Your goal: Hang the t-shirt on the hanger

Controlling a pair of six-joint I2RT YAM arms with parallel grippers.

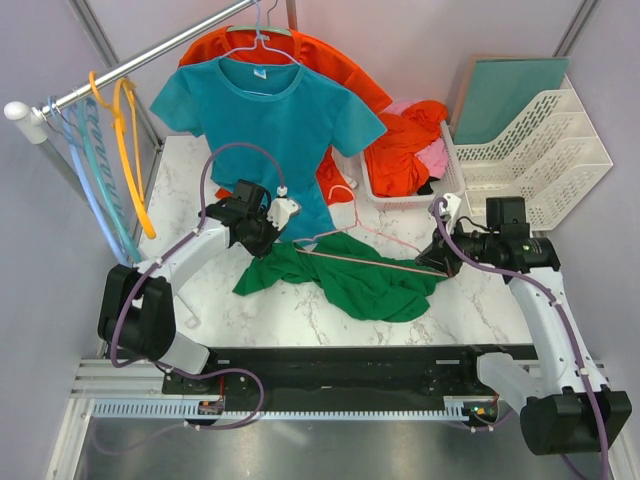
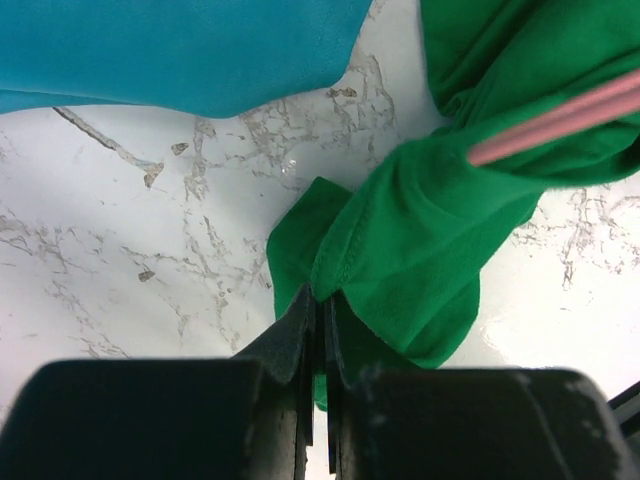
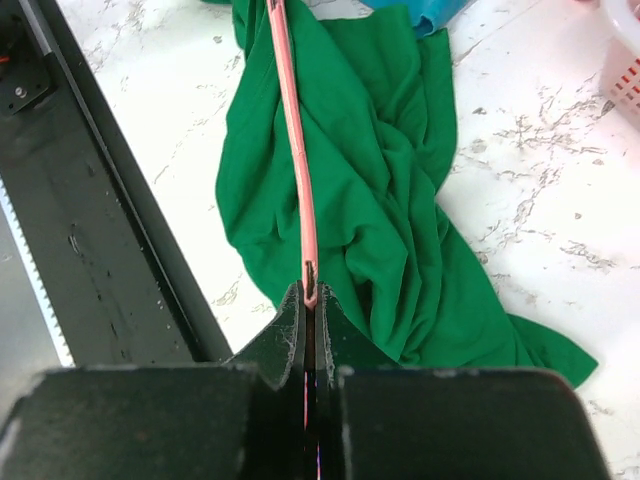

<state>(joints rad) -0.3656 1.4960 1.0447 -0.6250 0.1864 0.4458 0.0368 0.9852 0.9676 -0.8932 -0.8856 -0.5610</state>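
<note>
The green t-shirt lies crumpled on the marble table between the arms. The pink wire hanger lies across it, its left end inside the cloth, its hook toward the back. My left gripper is shut on a fold of the t-shirt's edge, seen in the left wrist view. My right gripper is shut on the hanger's right end; the pink wire runs away from the jaws over the green cloth.
A teal t-shirt hangs on a rail at the back over orange-red garments. Orange and light blue hangers hang at the left. A white basket of clothes and a white file tray stand at the right.
</note>
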